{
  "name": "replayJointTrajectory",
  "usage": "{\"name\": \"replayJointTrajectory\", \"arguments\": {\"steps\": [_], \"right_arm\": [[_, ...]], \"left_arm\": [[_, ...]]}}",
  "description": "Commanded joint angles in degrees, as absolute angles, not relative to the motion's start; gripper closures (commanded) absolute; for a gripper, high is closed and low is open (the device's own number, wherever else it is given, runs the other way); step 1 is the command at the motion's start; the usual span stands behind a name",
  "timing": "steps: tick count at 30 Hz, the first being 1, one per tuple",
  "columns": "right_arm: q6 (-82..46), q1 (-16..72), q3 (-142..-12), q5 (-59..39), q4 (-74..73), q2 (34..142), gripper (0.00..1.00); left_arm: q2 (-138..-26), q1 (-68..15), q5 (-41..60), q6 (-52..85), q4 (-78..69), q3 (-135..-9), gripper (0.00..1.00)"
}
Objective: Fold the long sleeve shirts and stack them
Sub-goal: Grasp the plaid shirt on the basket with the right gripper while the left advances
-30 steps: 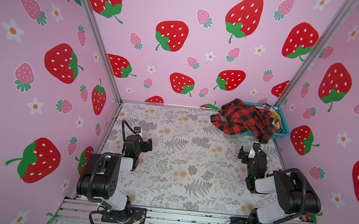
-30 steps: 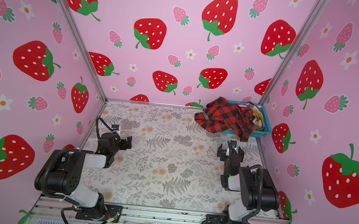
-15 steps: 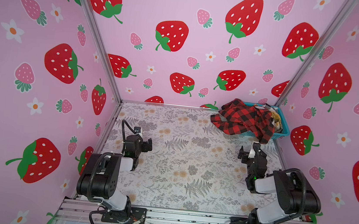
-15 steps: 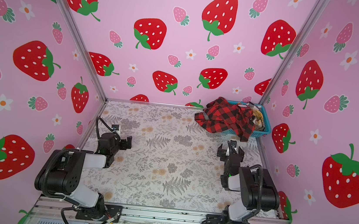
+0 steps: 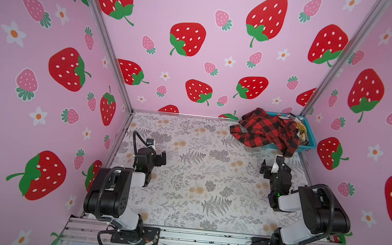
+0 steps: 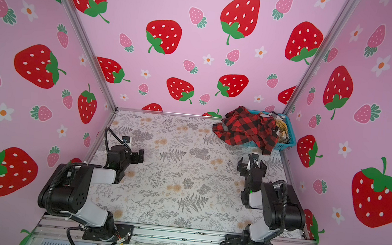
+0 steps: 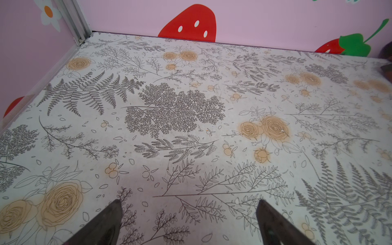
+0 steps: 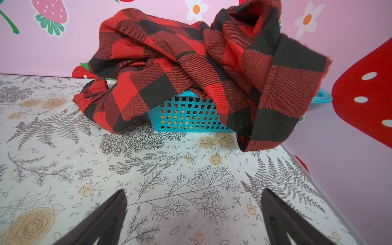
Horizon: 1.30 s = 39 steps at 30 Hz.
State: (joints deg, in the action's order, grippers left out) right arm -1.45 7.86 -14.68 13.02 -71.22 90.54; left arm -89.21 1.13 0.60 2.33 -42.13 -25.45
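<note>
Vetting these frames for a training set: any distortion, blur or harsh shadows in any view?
Both top views: wide-angle distortion, wall posts splay outward; light even, red-and-black shirt small but clear. Right wrist view: shirt weave sharp, right gripper dark and soft-edged. Left wrist view: table print crisp, only a faint shadow by the left gripper.

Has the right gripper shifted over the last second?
No. The right gripper sits at the same spot before the teal plastic mesh basket in both top views.
</note>
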Motion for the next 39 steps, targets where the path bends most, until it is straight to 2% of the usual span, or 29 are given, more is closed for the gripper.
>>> {"name": "replayJointTrajectory", "arguments": {"steps": [1,2,4,6,9,11,13,18,21,31,33,35,39], "right_arm": [[-1.7,9.2,-20.5,20.9,-58.3,83.9,0.0],[-3.3,9.6,-26.2,22.1,-46.6,80.3,0.0],[-8.9,9.8,-39.5,21.3,-23.3,76.2,0.0],[-15.2,9.7,-48.8,16.0,-10.7,74.9,0.0],[-29.3,8.1,-51.4,15.3,-5.7,74.9,0.0],[-31.1,7.6,-57.0,14.3,-0.3,77.0,0.0],[-30.7,7.8,-64.5,13.2,6.9,80.8,0.01],[-26.3,7.8,-80.2,9.9,20.2,91.2,0.12],[-27.6,7.1,-83.1,15.9,24.2,93.3,0.12],[-22.9,4.2,-90.4,22.6,25.6,102.5,0.17],[-22.4,4.0,-91.9,23.9,26.2,105.2,0.23],[-22.2,3.8,-93.6,24.3,26.8,107.7,0.34],[-21.3,3.7,-95.9,23.6,26.4,109.6,0.78]], "left_arm": [[-84.9,0.6,-2.9,2.1,-33.7,-31.0,0.01],[-83.1,0.2,-6.2,2.8,-24.4,-35.6,0.01],[-80.2,-0.7,-15.3,6.5,-15.4,-41.9,0.01],[-76.5,-0.4,-16.3,14.4,-5.9,-48.2,0.01],[-73.9,-1.6,-10.4,23.3,3.7,-55.3,0.01],[-73.2,-4.9,-8.0,27.2,7.5,-57.7,0.02],[-72.5,-9.3,-6.0,28.5,10.2,-59.3,0.02],[-71.2,-19.7,-4.1,29.6,13.6,-59.3,0.02],[-71.5,-23.8,-3.7,29.3,14.7,-59.1,0.03],[-73.5,-29.4,-1.9,27.1,17.9,-60.4,0.05],[-73.8,-29.8,-1.8,27.1,18.1,-60.4,0.06],[-74.2,-30.0,-1.8,27.2,18.4,-60.4,0.06],[-75.0,-29.9,-2.1,27.0,19.2,-61.1,0.07]]}}
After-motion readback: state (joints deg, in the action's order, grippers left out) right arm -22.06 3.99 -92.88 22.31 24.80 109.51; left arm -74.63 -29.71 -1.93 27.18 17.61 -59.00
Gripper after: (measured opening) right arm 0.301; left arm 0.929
